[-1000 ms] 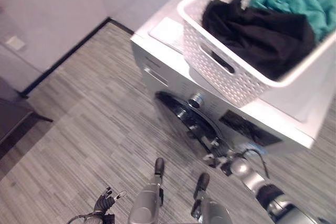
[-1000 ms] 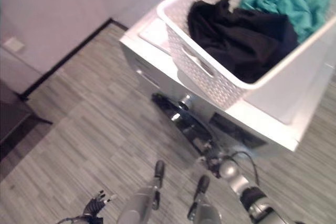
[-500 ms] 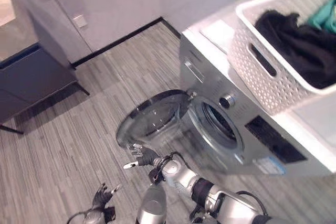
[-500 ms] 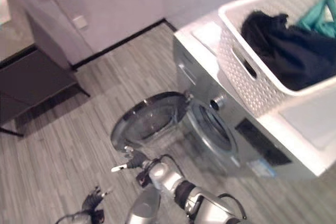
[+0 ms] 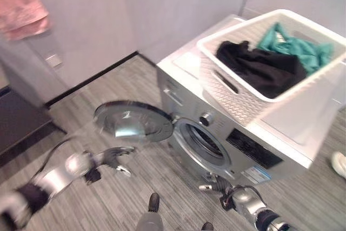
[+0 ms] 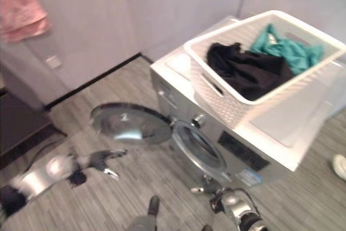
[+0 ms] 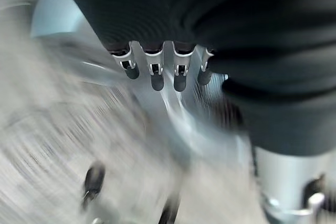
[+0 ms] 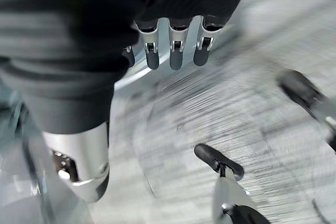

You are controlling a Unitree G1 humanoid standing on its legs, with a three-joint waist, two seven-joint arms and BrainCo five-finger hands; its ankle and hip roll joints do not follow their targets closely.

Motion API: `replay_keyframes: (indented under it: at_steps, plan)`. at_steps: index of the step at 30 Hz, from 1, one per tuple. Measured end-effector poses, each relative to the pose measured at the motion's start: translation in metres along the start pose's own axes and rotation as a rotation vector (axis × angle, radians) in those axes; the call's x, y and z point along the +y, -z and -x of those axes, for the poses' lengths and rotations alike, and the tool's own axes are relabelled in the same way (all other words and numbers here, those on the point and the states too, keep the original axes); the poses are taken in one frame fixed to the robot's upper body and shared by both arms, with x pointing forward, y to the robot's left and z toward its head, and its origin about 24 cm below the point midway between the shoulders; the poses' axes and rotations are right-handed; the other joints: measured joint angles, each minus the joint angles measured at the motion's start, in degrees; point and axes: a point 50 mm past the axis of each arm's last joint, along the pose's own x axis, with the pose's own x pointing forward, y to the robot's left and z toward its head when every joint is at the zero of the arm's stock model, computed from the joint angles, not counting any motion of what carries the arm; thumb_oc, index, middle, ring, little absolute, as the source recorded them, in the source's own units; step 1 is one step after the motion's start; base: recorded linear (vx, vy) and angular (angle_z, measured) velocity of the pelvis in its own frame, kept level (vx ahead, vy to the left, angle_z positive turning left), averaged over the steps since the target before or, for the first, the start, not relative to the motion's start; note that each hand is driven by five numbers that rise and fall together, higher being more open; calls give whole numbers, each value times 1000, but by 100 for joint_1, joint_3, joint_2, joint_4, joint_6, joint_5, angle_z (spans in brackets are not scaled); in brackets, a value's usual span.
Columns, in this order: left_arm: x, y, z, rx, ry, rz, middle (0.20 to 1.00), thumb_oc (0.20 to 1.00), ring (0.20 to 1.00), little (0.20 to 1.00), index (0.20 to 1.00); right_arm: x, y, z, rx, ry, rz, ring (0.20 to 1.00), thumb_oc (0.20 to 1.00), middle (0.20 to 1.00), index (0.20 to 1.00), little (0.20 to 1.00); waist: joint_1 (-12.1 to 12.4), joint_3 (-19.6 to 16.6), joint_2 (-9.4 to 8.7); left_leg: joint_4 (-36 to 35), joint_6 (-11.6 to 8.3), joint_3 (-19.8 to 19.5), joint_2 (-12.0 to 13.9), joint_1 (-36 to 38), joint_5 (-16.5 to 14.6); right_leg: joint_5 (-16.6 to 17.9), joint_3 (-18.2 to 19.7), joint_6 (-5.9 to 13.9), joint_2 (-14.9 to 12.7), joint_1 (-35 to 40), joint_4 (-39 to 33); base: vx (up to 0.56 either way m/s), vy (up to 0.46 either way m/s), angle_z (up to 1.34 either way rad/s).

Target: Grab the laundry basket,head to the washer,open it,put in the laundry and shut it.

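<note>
The silver front-loading washer's (image 5: 216, 133) round glass door (image 5: 132, 120) now hangs fully open; both hands, left (image 5: 111, 158) and right (image 5: 224, 193), fingers relaxed and empty, leave the door.

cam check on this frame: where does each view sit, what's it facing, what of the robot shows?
Left eye view: head, looking down at the washer, its door open, laundry basket on top; left robot hand below the door, right robot hand low by the front.
Right eye view: same scene, slightly offset.
Left wrist view: along straight fingers at blurred floor.
Right wrist view: along straight fingers at floor.
Shared: both eye views show both hands.
</note>
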Motion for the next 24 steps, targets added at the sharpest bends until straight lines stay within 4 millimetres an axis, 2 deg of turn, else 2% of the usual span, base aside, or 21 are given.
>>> replay_keyframes:
  at_steps: [2,3,5,6,7,9,12,14,17,18,19,22,24]
  plan:
    - [-6,-9,-18,-4,14,16,1000,1000,1000,1000,1000,1,-9,-1,-26,-1,4,1000,1000,1000,1000,1000,-236,97,-175,0,-2,44,59,8,2,73,185,-11,41,-121,6,-47,66,-54]
    - [-25,-9,-30,-12,62,37,1000,1000,1000,1000,1000,-3,-25,-2,-78,20,-6,1000,1000,1000,1000,1000,-424,154,-393,0,-26,217,143,-21,-13,88,331,-35,70,-286,11,-60,101,-62]
    - [-45,0,-36,3,115,76,1000,1000,1000,1000,1000,-12,-43,-3,-124,62,-19,1000,1000,1000,1000,1000,-470,285,-526,1,-28,368,190,-45,-9,146,510,-66,104,-394,-4,-29,69,-47]
    - [-56,4,-38,9,144,111,1000,1000,1000,1000,1000,-18,-48,-2,-139,83,-25,1000,1000,1000,1000,1000,-477,321,-564,1,-28,462,204,-64,-10,169,564,-73,110,-440,2,-21,52,-27]
    - [-79,17,-46,47,177,200,1000,1000,1000,1000,1000,-25,-56,-1,-162,114,-23,1000,1000,1000,1000,1000,-508,374,-598,1,-28,495,223,-62,-10,177,596,-70,98,-472,12,-33,53,-14]
    - [-89,34,-49,122,161,294,1000,1000,1000,1000,1000,-31,-70,1,-208,133,-28,1000,1000,1000,1000,1000,-486,525,-597,0,-27,507,223,-65,-13,185,607,-61,88,-491,22,-22,23,-5]
    - [-105,49,-48,202,176,263,1000,1000,1000,1000,1000,-36,-85,4,-270,155,-68,1000,1000,1000,1000,1000,-361,776,-650,0,-24,575,221,-83,-11,250,676,-55,91,-521,-26,-20,-9,-8]
    - [-106,64,-45,251,98,297,1000,1000,1000,1000,1000,-36,-92,8,-325,151,-102,1000,1000,1000,1000,1000,-329,819,-667,-1,-25,619,220,-103,-11,287,714,-40,90,-538,-92,-3,-22,-12]
    - [-113,59,-49,254,63,162,1000,1000,1000,1000,1000,-39,-86,13,-344,158,-121,1000,1000,1000,1000,1000,-319,838,-701,-1,-25,621,219,-100,-8,385,717,-41,109,-454,-275,9,-42,-3]
    - [-107,63,-46,261,11,147,1000,1000,1000,1000,1000,-43,-81,19,-358,168,-130,1000,1000,1000,1000,1000,-267,853,-681,-1,-26,621,226,-103,-8,384,714,-42,119,-455,-276,-45,-90,2]
    - [-93,69,-42,303,-108,113,1000,1000,1000,1000,1000,-52,-66,26,-355,198,-143,1000,1000,1000,1000,1000,-197,897,-654,1,-32,611,235,-79,-1,387,688,-46,137,-412,-277,-74,-117,7]
    - [-69,81,-30,367,-322,108,1000,1000,1000,1000,1000,-59,-50,33,-360,250,-193,1000,1000,1000,1000,1000,-87,1093,-604,1,-70,486,262,-103,47,385,569,-45,180,-372,-278,-88,-77,14]
    - [-55,94,-15,412,-458,129,1000,1000,1000,1000,1000,-63,-48,36,-370,280,-205,1000,1000,1000,1000,1000,-31,1237,-557,2,-91,439,265,-166,97,400,530,-65,213,-399,-279,-95,-74,19]
